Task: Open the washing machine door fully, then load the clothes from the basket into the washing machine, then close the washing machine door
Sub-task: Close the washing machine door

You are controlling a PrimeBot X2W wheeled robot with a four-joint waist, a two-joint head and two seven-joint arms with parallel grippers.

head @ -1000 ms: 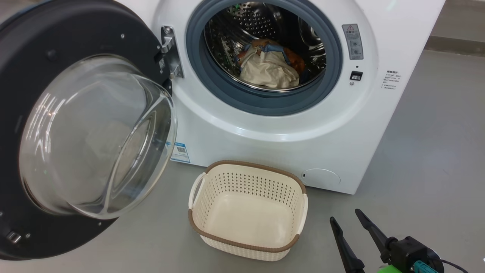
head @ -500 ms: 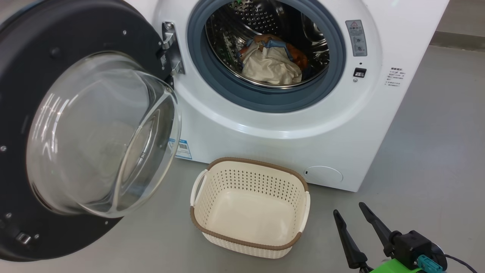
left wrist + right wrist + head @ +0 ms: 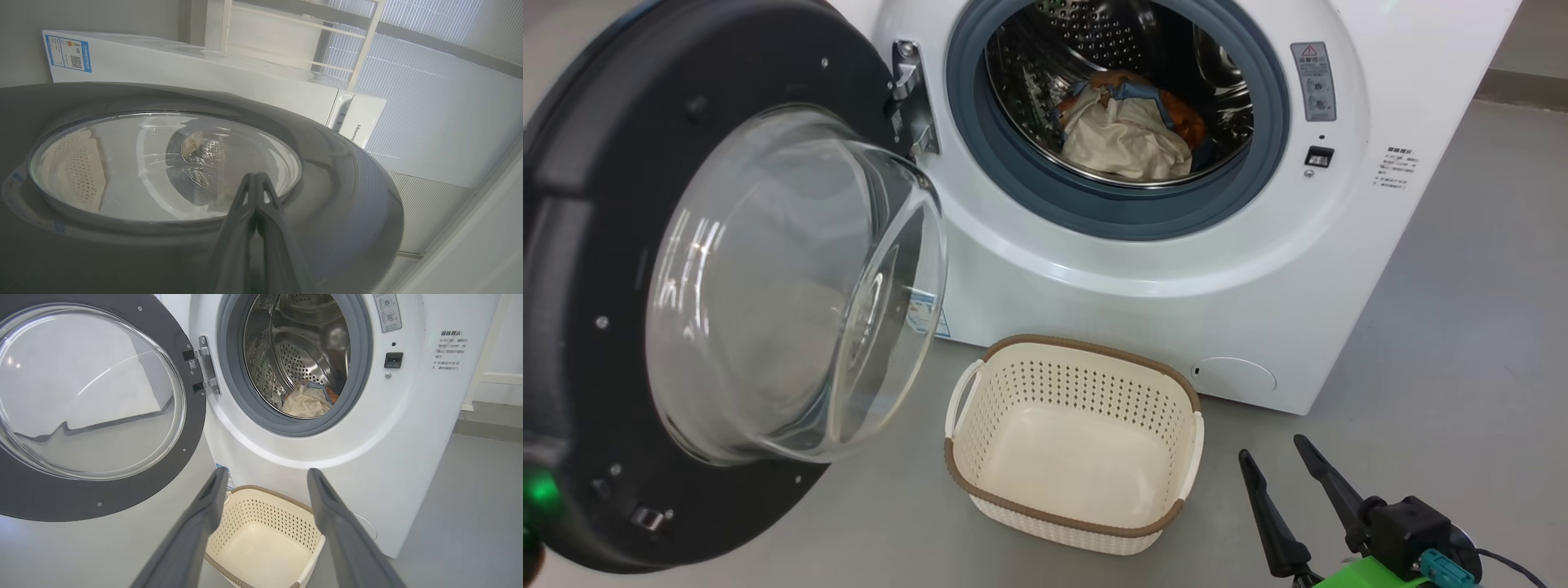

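Door swung inward, sticker blurred behind glass

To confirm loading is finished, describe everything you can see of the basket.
The basket is a small rectangular tub of cream plastic, its walls perforated with rows of round holes, with a brown woven-look rim and a white loop handle at each side. It stands upright and empty, its smooth bottom bare, on the grey floor close in front of the washing machine; whether they touch is unclear. The open right gripper hangs to its right, apart from it.
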